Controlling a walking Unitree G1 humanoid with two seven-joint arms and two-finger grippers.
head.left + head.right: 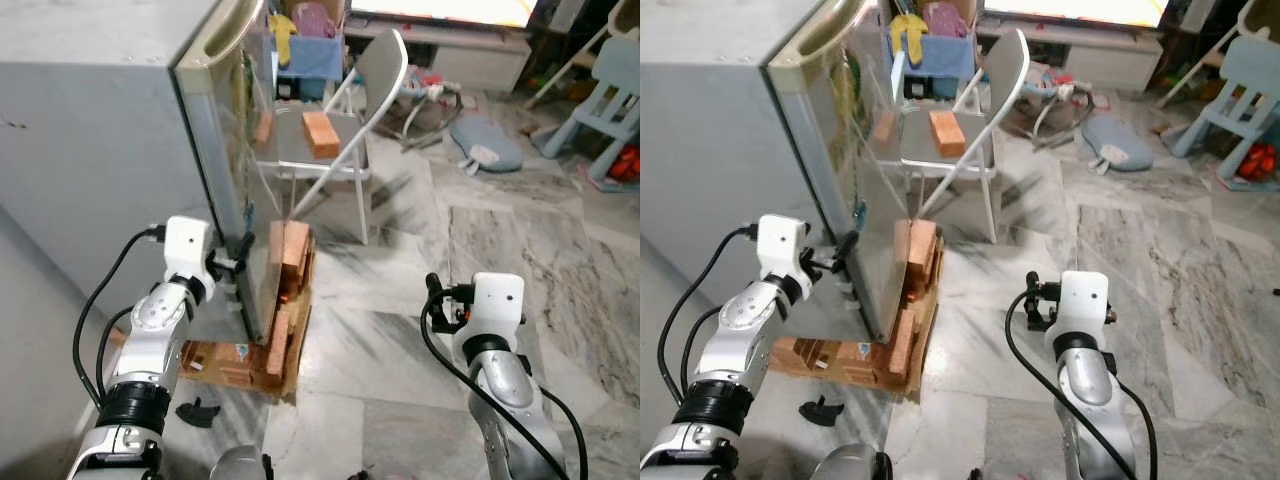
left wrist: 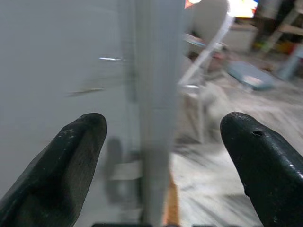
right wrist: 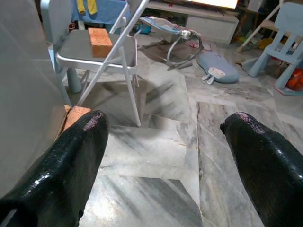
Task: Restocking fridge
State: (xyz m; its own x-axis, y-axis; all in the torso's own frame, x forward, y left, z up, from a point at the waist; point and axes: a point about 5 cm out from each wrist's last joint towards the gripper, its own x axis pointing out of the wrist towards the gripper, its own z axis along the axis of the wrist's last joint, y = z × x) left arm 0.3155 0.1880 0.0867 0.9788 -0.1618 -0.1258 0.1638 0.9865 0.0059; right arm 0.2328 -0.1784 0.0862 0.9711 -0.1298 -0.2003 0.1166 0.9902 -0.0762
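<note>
The grey fridge stands at my left, its shiny door edge-on toward me. My left gripper is at the door's side edge. In the left wrist view that gripper is open, with the door edge running between its fingers and not touching them. My right gripper is open over the marble floor, holding nothing. An orange brick lies on the seat of a grey folding chair behind the door.
Stacked bricks and a low wooden pallet sit under the fridge front. A small black part lies on the floor. Farther back are a blue bin, a baby bouncer, a grey cushion and a light-blue child chair.
</note>
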